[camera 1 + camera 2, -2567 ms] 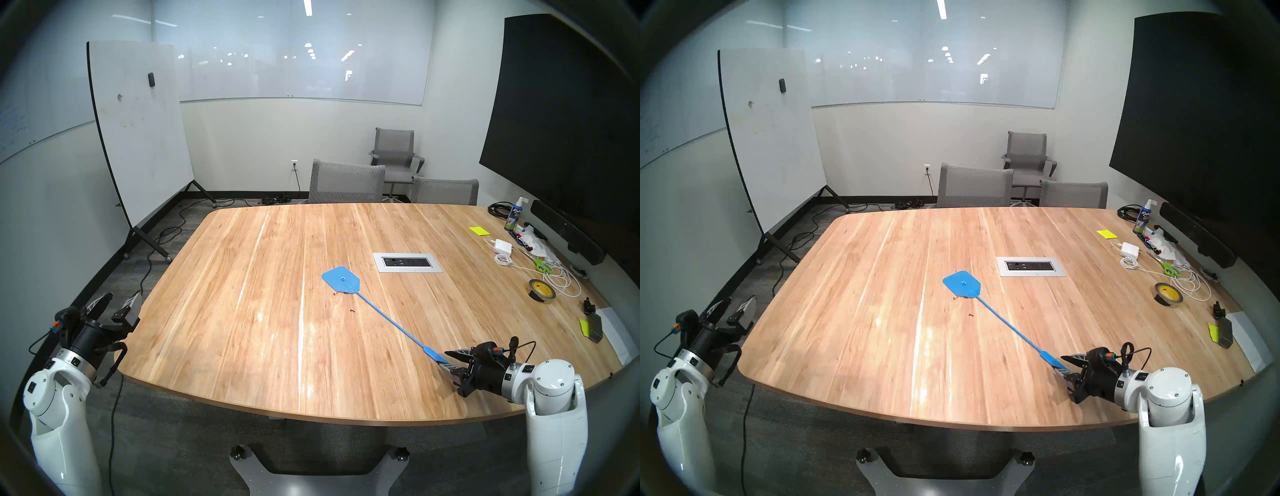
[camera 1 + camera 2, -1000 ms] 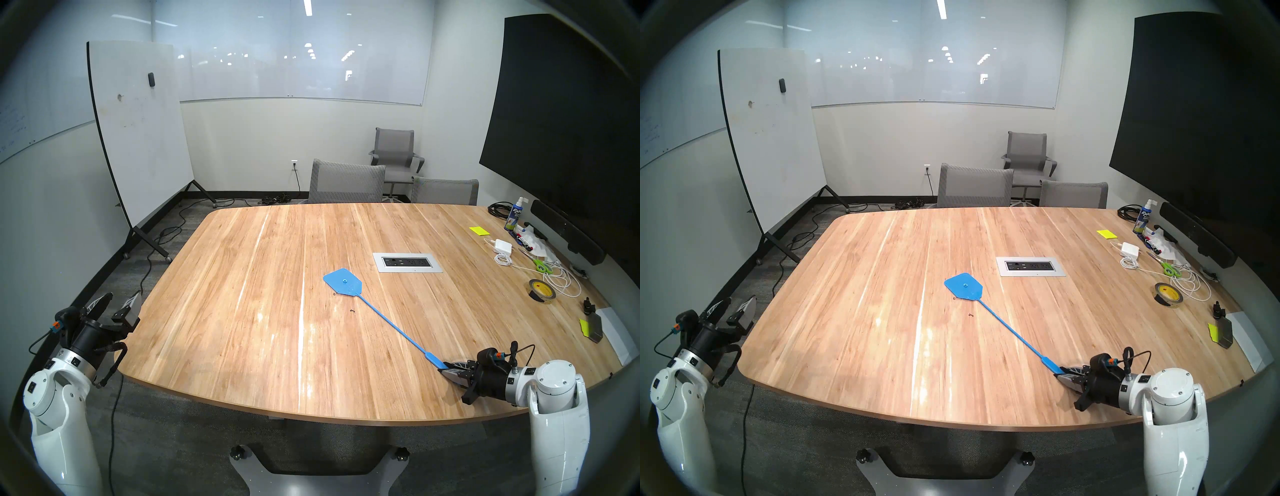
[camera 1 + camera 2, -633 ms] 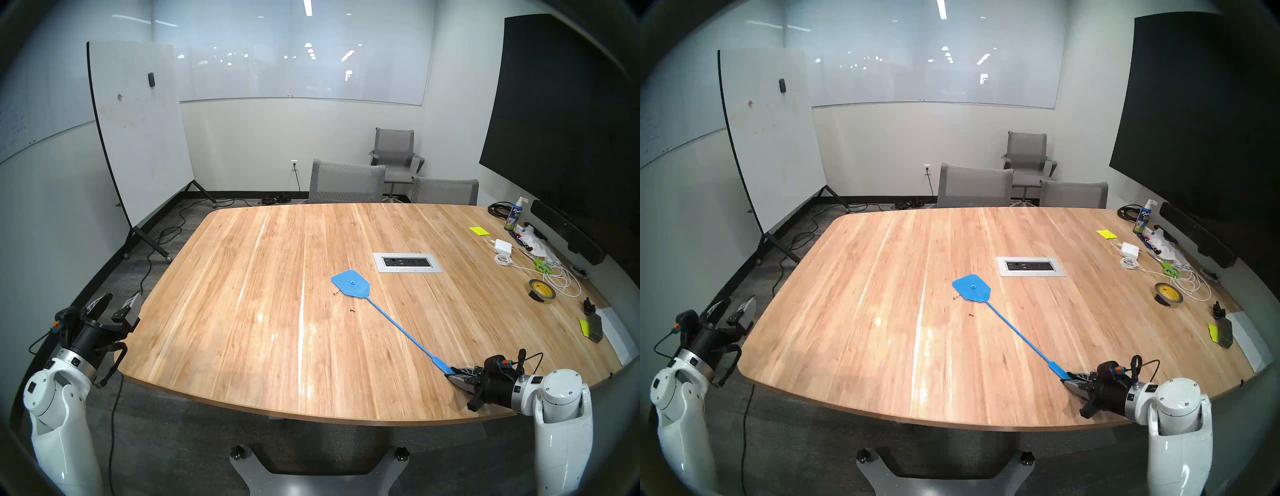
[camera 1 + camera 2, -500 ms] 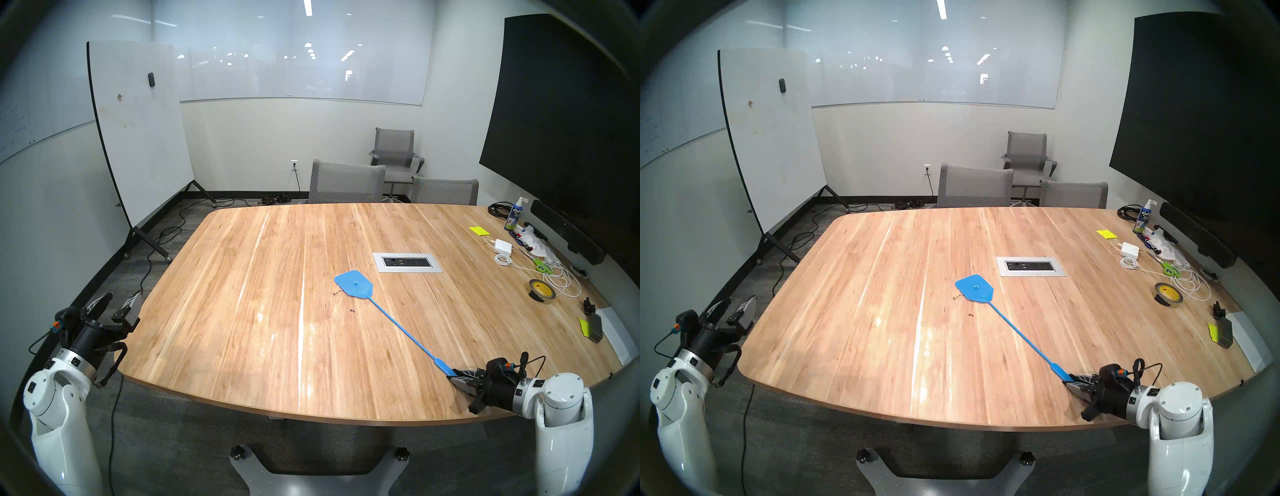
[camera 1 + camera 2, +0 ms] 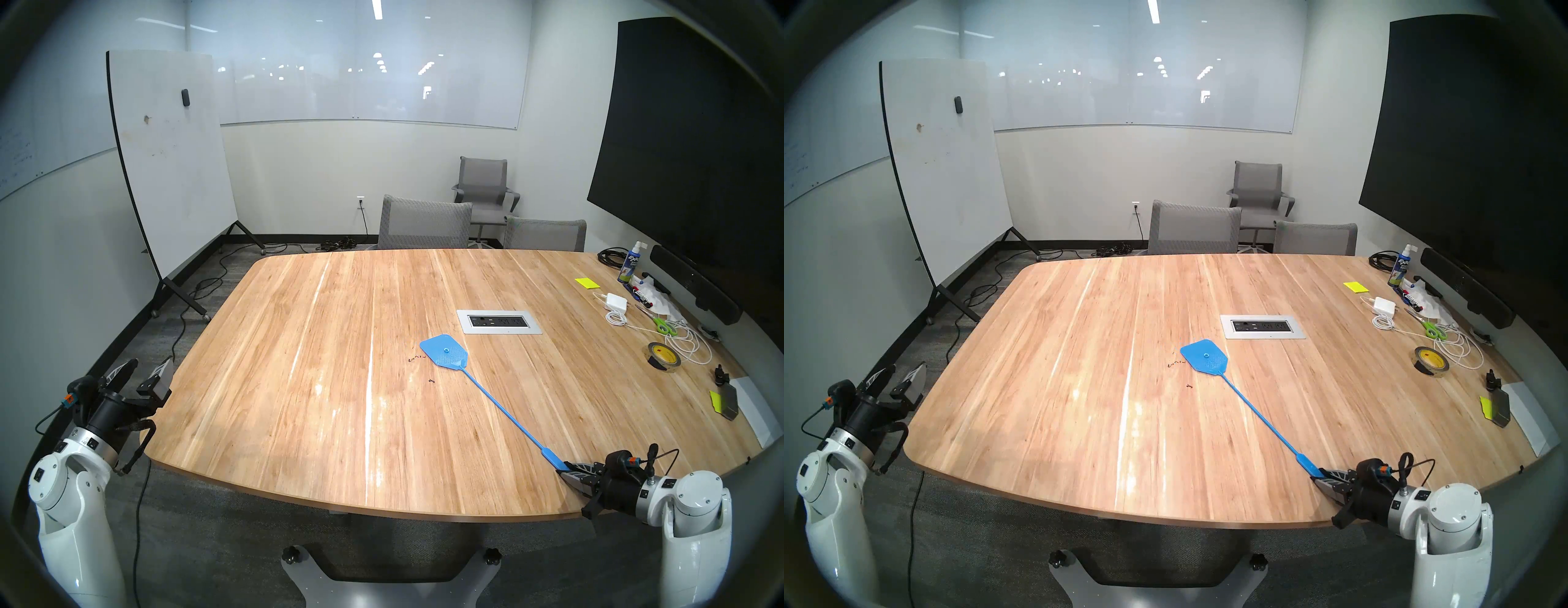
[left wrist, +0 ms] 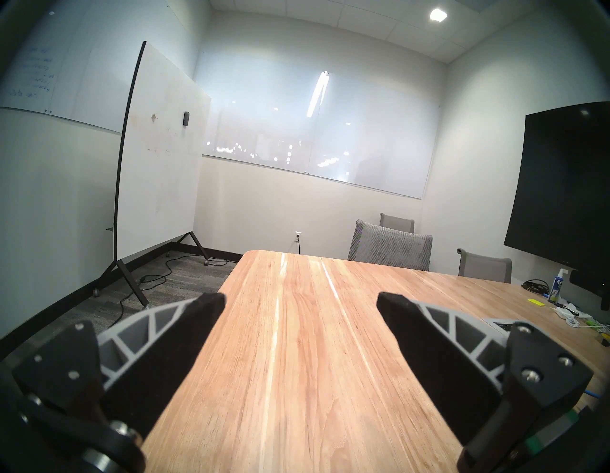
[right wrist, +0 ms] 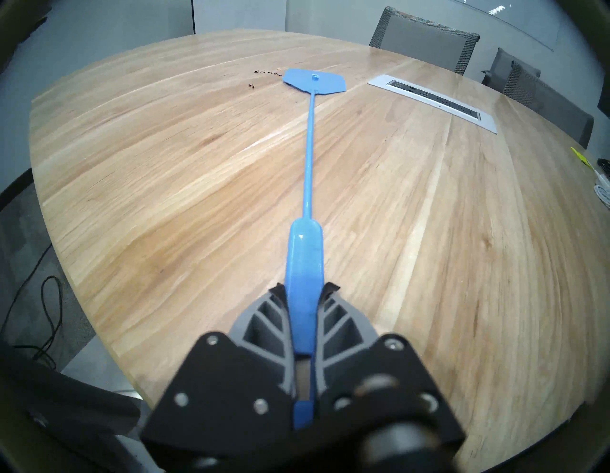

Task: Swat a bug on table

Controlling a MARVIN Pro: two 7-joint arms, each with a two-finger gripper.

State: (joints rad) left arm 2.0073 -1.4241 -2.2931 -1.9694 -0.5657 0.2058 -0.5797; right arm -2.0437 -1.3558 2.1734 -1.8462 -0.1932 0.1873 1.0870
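My right gripper [image 5: 564, 468] is shut on the handle of a blue fly swatter [image 5: 496, 402] near the table's [image 5: 297, 403] front right edge; it also shows in the right wrist view [image 7: 305, 294]. The swatter's head [image 5: 444, 350] lies flat on the wood, left of the silver outlet panel [image 5: 499, 321]. Several small dark crumbs of the bug [image 5: 415, 358] lie just left of the head, uncovered, and one black speck [image 5: 432, 381] lies nearer me. They also show in the right wrist view [image 7: 267, 71]. My left gripper [image 5: 144, 369] is open and empty off the table's left edge.
Clutter lies along the table's right side: tape roll [image 5: 664, 357], green scissors [image 5: 662, 326], white cables [image 5: 687, 346], charger [image 5: 616, 301], spray bottle [image 5: 631, 263], yellow notes [image 5: 587, 282], black knob [image 5: 720, 374]. Grey chairs [image 5: 424, 223] stand behind, a whiteboard [image 5: 169, 161] at left.
My right gripper has drawn back toward the front right edge, dragging the swatter right and nearer. Its head has slid off the dark crumbs, which now lie uncovered. The left arm has not moved.
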